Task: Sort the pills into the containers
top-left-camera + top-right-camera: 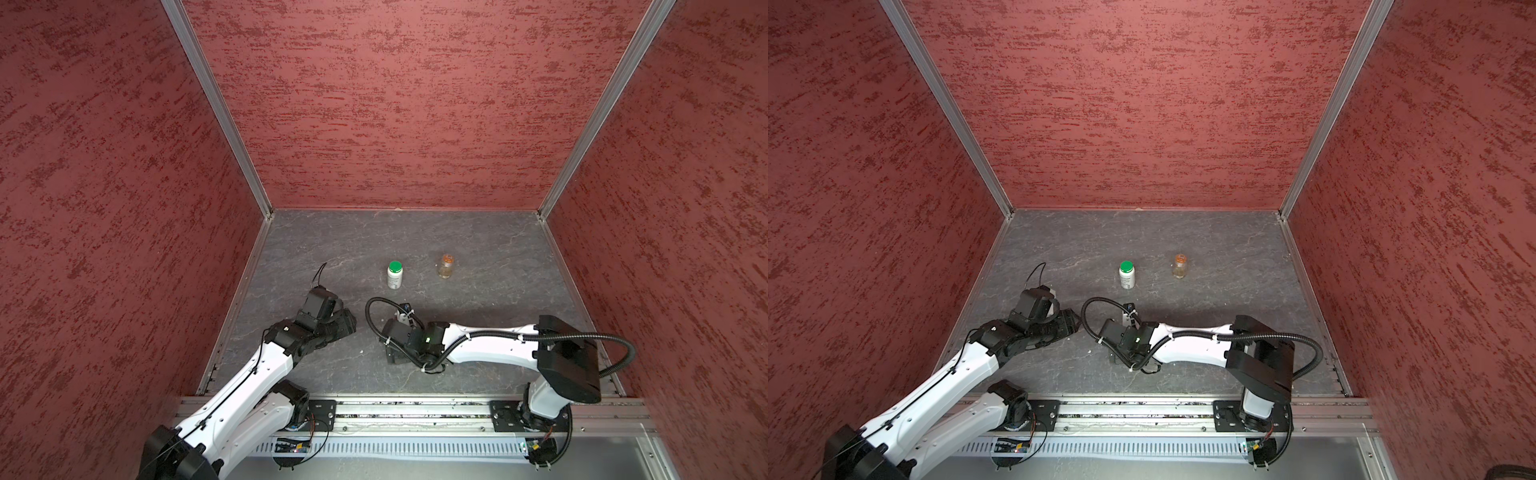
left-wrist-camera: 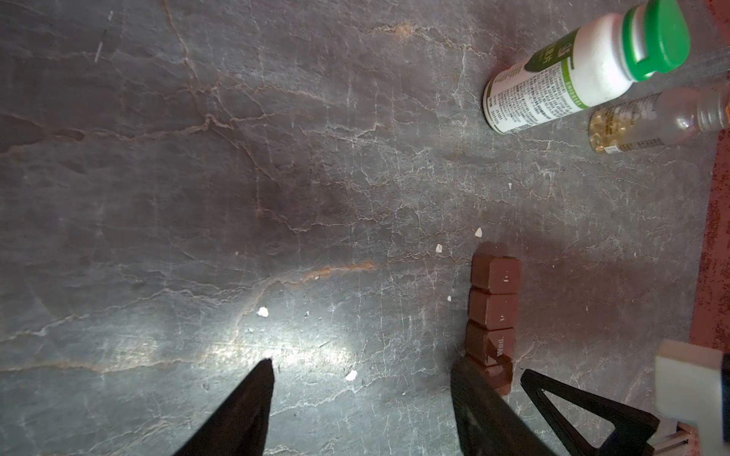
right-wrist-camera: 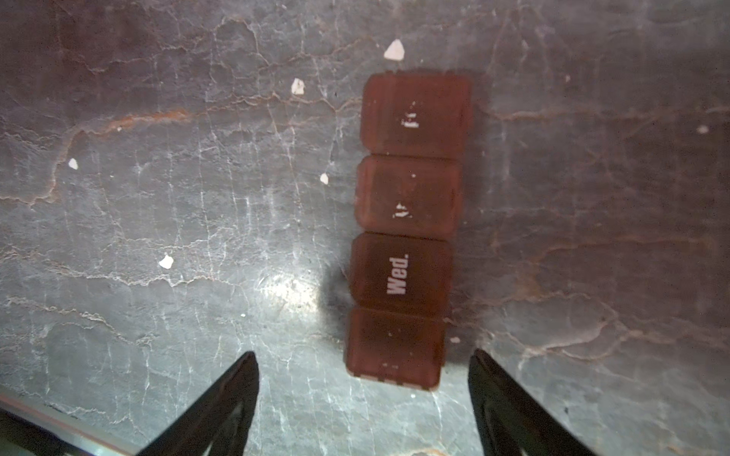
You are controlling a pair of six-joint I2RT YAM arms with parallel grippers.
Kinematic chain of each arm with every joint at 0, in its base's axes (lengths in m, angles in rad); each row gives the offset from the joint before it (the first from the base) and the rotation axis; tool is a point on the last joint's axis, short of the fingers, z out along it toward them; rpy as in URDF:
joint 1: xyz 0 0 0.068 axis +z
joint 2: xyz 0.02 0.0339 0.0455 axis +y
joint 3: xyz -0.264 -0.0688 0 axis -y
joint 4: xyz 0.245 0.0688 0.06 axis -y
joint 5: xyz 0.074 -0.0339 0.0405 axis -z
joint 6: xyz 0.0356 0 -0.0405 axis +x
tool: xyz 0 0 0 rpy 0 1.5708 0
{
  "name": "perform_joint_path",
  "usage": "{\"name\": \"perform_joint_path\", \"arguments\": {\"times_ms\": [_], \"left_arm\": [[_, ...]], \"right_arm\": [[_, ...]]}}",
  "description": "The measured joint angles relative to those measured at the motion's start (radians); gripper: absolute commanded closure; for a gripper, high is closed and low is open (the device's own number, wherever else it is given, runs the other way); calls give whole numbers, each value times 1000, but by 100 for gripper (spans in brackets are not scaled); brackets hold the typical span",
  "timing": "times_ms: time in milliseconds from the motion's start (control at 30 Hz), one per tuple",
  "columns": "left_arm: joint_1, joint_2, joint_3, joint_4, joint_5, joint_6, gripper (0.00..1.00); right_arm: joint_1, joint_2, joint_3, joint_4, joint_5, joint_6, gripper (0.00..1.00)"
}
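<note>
While both arms sit low over the front of the grey veined stone-look tabletop point(image 1: 478, 249), neither claw holds anything.

- left gripper point(image 2: 361, 363): jaws spread wide, only table and a small white fragment in view between them. In the left wrist view one fingertip overlaps the end of the brown translucent four-compartment pill organiser strip point(image 2: 491, 312); can't tell if it touches.
- right gripper point(image 3: 363, 353): jaws spread wide, tips either side of the strip's nearest end compartment, with a gap on both sides.
- organiser: flat on the table under the right gripper, all four lids closed. One lid reads "Wed."; print on the others is worn off. Can't make it out in the top views.
- white plastic pill bottle with green cap point(image 1: 395, 274): upright, capped, mid-table, well behind both grippers.
- clear plastic bottle of amber softgels point(image 1: 445, 266): upright to the right of the white one, not touching it. Softgels fill only the bottom.
- small white fragments point(image 3: 394, 50): several scattered on the table beside the organiser, one in view between the left gripper's fingertips.
</note>
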Motion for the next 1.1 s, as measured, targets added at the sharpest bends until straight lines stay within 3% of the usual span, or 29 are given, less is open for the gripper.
{"name": "perform_joint_path", "arguments": {"times_ms": [467,933,1100], "left_arm": [[1,6,0,0,1,1,28],[1,6,0,2,31,11,28],[2,3,0,29,66,19,28]], "right_arm": [[-34,68,18,-8,-10,-14,32],[-35,87,35,-27,-9,-32,56],[-35,87,37,-35,-6,-39,60]]}}
